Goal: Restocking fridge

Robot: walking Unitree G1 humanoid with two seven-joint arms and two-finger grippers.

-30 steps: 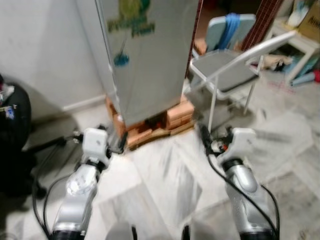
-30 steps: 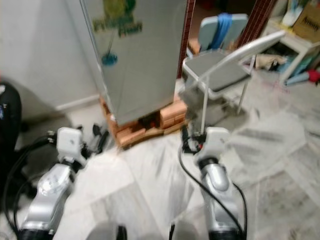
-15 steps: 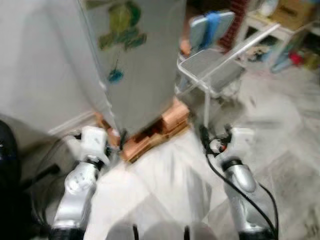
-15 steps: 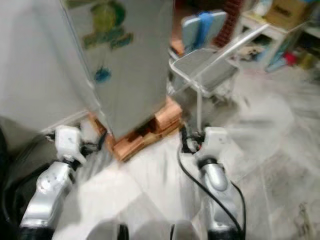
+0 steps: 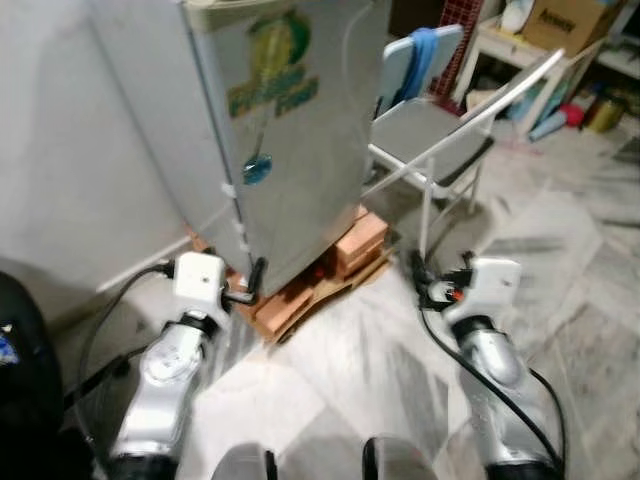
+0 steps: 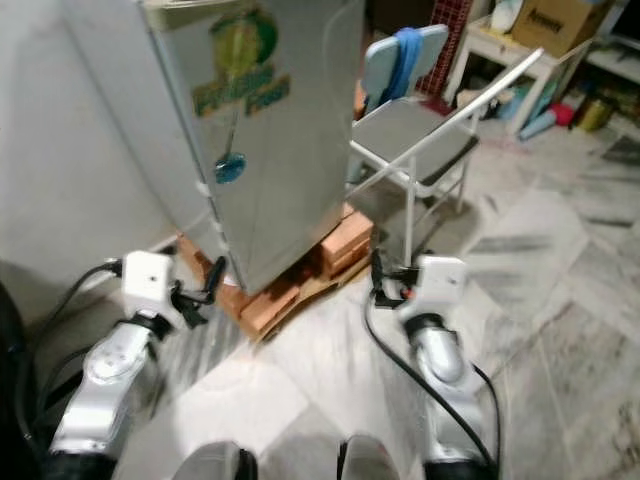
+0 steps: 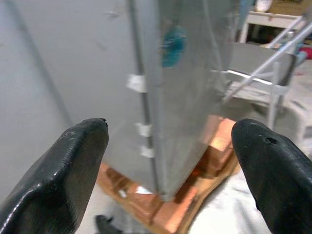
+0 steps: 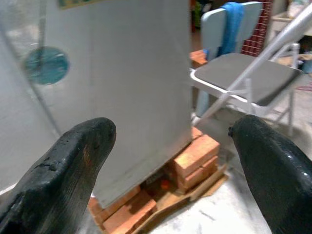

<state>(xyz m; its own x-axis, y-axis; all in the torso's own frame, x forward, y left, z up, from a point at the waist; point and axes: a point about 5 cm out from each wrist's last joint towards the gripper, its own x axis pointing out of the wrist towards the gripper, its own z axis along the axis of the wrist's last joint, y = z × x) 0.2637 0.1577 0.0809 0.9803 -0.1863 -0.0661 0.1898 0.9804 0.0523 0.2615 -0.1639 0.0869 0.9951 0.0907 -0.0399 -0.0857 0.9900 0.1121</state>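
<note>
A small grey fridge [image 5: 300,160] stands shut on a stack of bricks [image 5: 335,262], with a green sticker and a round blue magnet [image 5: 256,170] on its door. My left gripper [image 5: 252,280] hovers low in front of the door's left edge, open and empty; the left wrist view looks between its fingertips [image 7: 78,161] at the door seam [image 7: 146,112]. My right gripper [image 5: 417,270] is held to the right of the bricks, open and empty, facing the fridge [image 8: 122,73].
A grey folding chair [image 5: 440,140] stands close to the fridge's right, with a light blue chair [image 5: 415,55] behind it. A white table [image 5: 520,45] with a cardboard box is at the back right. A black object [image 5: 20,350] sits on the marble floor at left.
The whole picture has shifted and sharpened as the camera moved; the fridge now stands more centred. Both arms keep the same raised pose, open.
</note>
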